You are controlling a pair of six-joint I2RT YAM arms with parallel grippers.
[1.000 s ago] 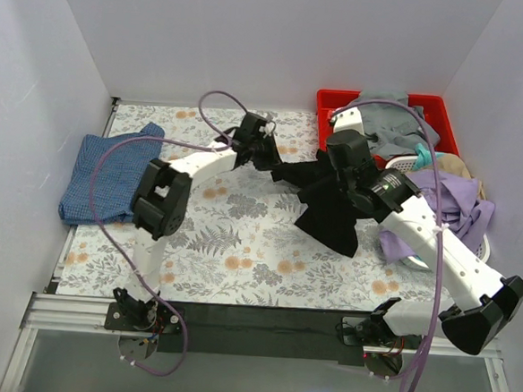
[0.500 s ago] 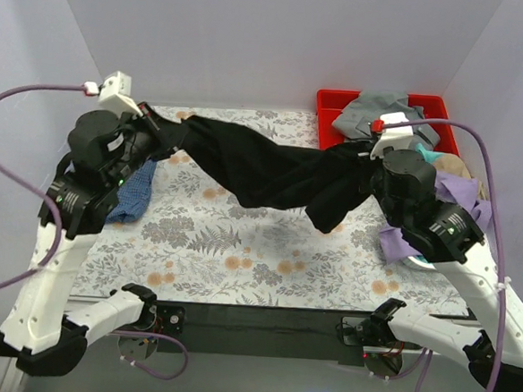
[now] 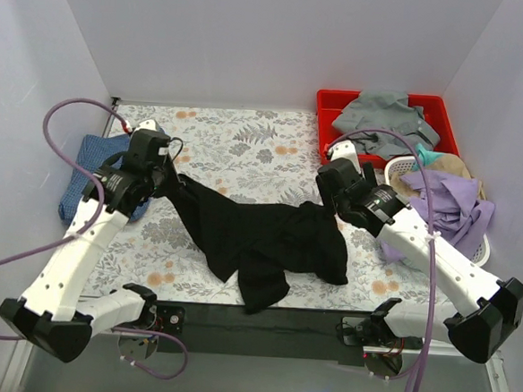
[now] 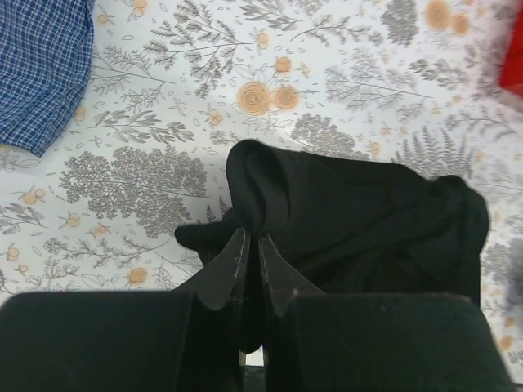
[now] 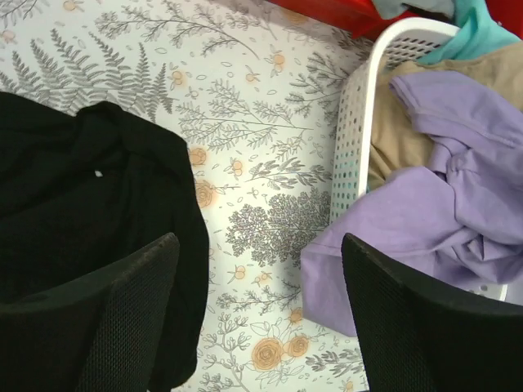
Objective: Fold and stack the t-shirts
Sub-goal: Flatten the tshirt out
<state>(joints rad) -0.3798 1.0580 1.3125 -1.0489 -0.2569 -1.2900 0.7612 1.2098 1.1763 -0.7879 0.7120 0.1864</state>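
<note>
Black shirt in a crumpled heap on the near half of the counter. Long axis roughly left to right, tilted from the far left down toward the near right. One flap over the near edge of the counter. Plain black side up, no front or neck to make out.

Left pincer pressed together on a bunched fold at the shirt's left end, cloth pinched between the two fingertips and humped just beyond them.

Right pincer spread wide, holding nothing, above the shirt's right end and the bare floral cover beside it. Neither finger touches the cloth.

Blue shirt flat at the far left edge of the counter, partly hidden behind the left arm, apart from the black one; fine check pattern clear in the left wrist view.

At the far right corner, a red bin with grey cloth heaped inside. Just nearer, a white basket with purple cloth spilling over its rim onto the counter, near the open right pincer.
</note>
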